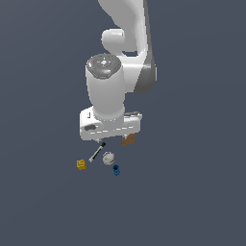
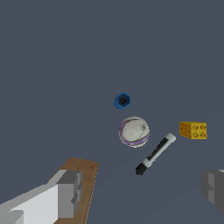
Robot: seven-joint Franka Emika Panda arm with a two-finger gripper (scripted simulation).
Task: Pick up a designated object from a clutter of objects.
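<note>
Hovering above the clutter, the fingers (image 2: 140, 192) are spread wide and holding nothing, one grey pad (image 2: 70, 192) over the brown box (image 2: 83, 183) and the other pad well apart on the opposite side. Between and just beyond them, the black-and-white marker pen (image 2: 155, 154) is lying flat on the counter (image 2: 65, 65). Just beside its white end, the whitish ball (image 2: 134, 131) with purplish marks is sitting, apart from the pen. The small blue piece (image 2: 122, 101) is resting near the ball, and the yellow block (image 2: 193, 130) is lying close to the pen's white tip. No counter edge is showing, so I cannot place them against one. In the exterior view the arm (image 1: 110, 91) is hanging over the box (image 1: 128, 139), with the ball (image 1: 108, 157) in the open.
</note>
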